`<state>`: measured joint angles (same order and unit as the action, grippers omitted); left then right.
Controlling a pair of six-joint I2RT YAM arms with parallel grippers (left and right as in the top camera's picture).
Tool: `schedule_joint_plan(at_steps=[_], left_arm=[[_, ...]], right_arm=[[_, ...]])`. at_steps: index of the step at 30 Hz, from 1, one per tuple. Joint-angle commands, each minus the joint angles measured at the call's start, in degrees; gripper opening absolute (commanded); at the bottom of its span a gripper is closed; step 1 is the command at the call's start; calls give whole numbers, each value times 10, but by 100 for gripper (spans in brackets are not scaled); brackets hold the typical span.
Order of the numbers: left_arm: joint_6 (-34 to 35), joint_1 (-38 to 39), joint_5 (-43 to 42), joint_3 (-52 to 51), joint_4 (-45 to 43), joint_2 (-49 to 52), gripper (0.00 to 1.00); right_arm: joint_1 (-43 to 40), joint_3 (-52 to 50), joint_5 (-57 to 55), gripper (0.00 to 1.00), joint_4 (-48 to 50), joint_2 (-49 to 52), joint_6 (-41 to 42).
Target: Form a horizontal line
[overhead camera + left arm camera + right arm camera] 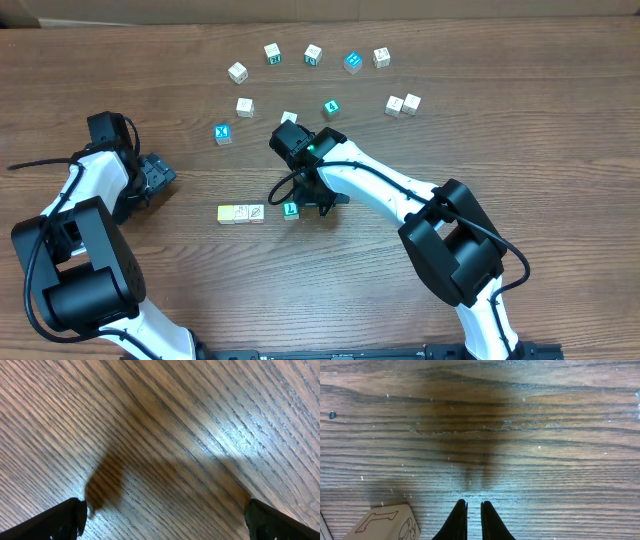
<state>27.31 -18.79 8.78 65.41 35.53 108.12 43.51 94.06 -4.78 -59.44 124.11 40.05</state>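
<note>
The brown wooden table shows long dark grain, slightly rough close up and flecked with pale dust. Under the left wrist it takes a soft satin glare. The pale cube with a dark line drawing has a matt, paper-like face and rounded edges. The black two-finger right claw looks like smooth matt plastic, as does the black left claw. The white arm shells are smooth plastic with a faint gloss.

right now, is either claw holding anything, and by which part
Nothing is held. The right claw is shut on empty air, with a white cube off to its side; the left claw is open over the bare table.
</note>
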Motion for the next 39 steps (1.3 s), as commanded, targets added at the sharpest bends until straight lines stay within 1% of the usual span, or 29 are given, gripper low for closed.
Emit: schedule_joint_plan(at_steps=[1, 35, 39], left_arm=[[1, 4, 3, -4, 4, 10, 100], [1, 4, 3, -4, 4, 10, 100], [1, 4, 3, -4, 4, 10, 100]], right_arm=[[-1, -4, 2, 8, 1, -16, 0], [-1, -4, 7, 9, 2, -16, 0], [-1, -5, 24, 9, 8, -16, 0]])
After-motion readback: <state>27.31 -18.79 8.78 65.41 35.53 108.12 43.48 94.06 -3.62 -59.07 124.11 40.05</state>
